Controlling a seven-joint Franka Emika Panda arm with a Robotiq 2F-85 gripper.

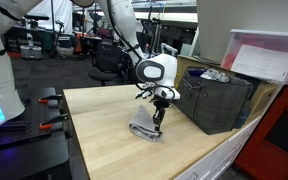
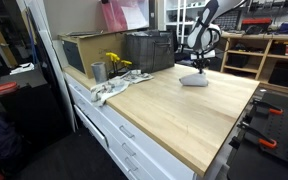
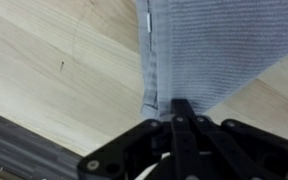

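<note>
Right now the claw (image 3: 176,108) is pressed together, pinching a raised fold of the grey cloth (image 3: 209,50); the wrist view shows the fingertips meeting on the ridge where the fabric bunches. The cloth lies on the wooden table (image 1: 99,135), a small folded wedge directly below the claw in both exterior views. Judging by the fine ribbed weave and the way it puckers, it's light, soft and limp: no stiffness, nothing fragile, and it would sag and drape from whatever point is gripped. Thin fabric can slide out of a shallow pinch, so a fold or the stitched hem, taken deep between the pads, looks like the best hold. A flat single layer gives little to bite. A dark fabric bag (image 1: 216,100) stands just beyond the cloth, apart from it. Well away, at the table's edge, sit a metal cup (image 2: 98,71) and a light rag (image 2: 108,92).
</note>
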